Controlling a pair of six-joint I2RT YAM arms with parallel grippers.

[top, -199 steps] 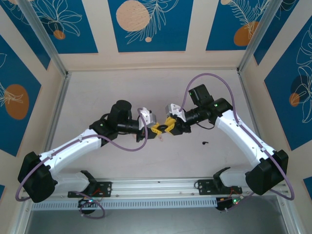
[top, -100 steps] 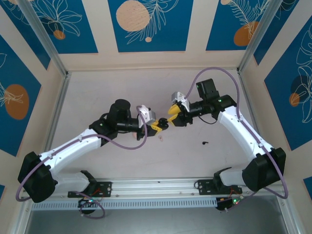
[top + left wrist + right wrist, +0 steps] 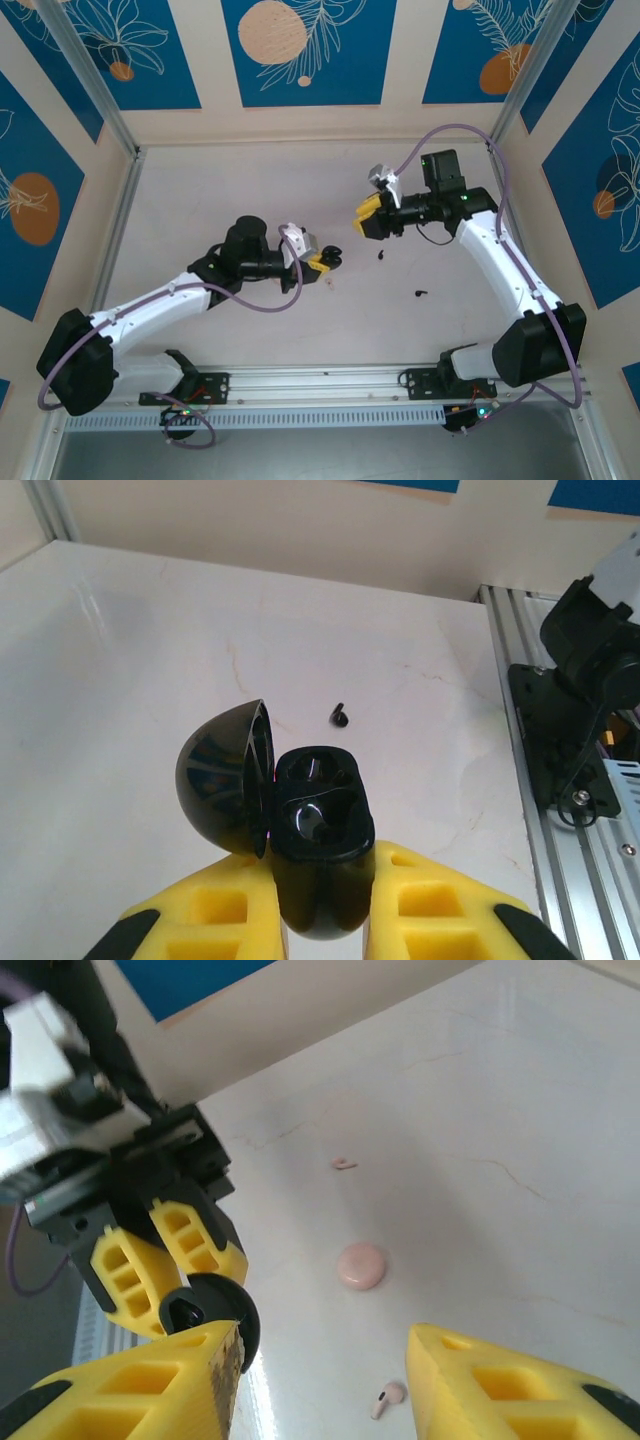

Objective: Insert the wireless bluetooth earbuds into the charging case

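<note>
Pinching the open charging case (image 3: 318,860) round its lower half, lid flipped back, the left pincer (image 3: 320,263) had it firm. The right pincer (image 3: 366,222) hung spread and empty. One earbud (image 3: 384,254) lay on the table (image 3: 200,200) near it, the second earbud (image 3: 420,294) further off. Reckoned they'd be featherlight, hard, slick; I'd nip across the fat body, not the stem.

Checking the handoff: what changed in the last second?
The right gripper pulled away from the left gripper, toward the far right, and is open. A tiny black comma-shaped earbud now lies on the table near it, unseen earlier. Unchanged: the left gripper clamps the open black plastic charging case; the other black earbud has not moved.
</note>
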